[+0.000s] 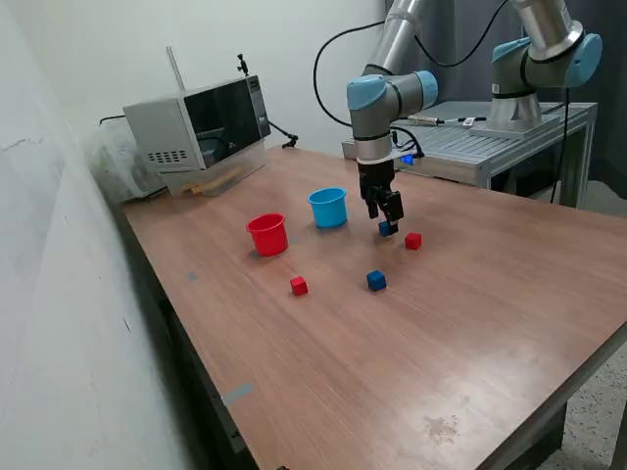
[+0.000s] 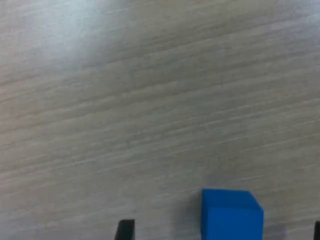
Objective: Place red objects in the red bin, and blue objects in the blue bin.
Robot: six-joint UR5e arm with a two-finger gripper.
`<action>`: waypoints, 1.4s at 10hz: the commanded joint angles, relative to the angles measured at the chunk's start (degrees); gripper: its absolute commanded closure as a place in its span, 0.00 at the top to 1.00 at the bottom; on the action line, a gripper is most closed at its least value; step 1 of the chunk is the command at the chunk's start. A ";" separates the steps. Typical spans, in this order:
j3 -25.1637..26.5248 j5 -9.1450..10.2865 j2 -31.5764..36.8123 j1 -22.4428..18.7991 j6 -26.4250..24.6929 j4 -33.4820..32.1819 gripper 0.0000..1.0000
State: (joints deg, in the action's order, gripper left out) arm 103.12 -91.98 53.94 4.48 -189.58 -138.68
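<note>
My gripper (image 1: 388, 217) hangs over a dark blue cube (image 1: 388, 228) that lies on the wooden table, just at its fingertips. In the wrist view the same blue cube (image 2: 231, 215) sits between two widely spaced dark fingertips (image 2: 125, 229), touching neither, so the gripper (image 2: 221, 232) is open. A second blue cube (image 1: 376, 280) lies nearer the front. One red cube (image 1: 412, 240) rests just to the exterior view's right of the gripper, another red cube (image 1: 299, 285) further left. The red bin (image 1: 267, 234) and the blue bin (image 1: 328, 208) stand upright side by side, left of the gripper.
A microwave (image 1: 201, 127) sits at the table's back left corner by the wall. A second robot arm (image 1: 539, 59) stands on a metal bench (image 1: 490, 147) behind the table. The table's front edge (image 1: 421, 446) runs slantwise across the lower right corner.
</note>
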 commanded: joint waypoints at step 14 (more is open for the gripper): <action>-3.70 -0.30 15.68 4.53 6.07 11.15 0.00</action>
State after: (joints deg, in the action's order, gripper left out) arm 101.10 -92.35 70.52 6.07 -183.85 -128.01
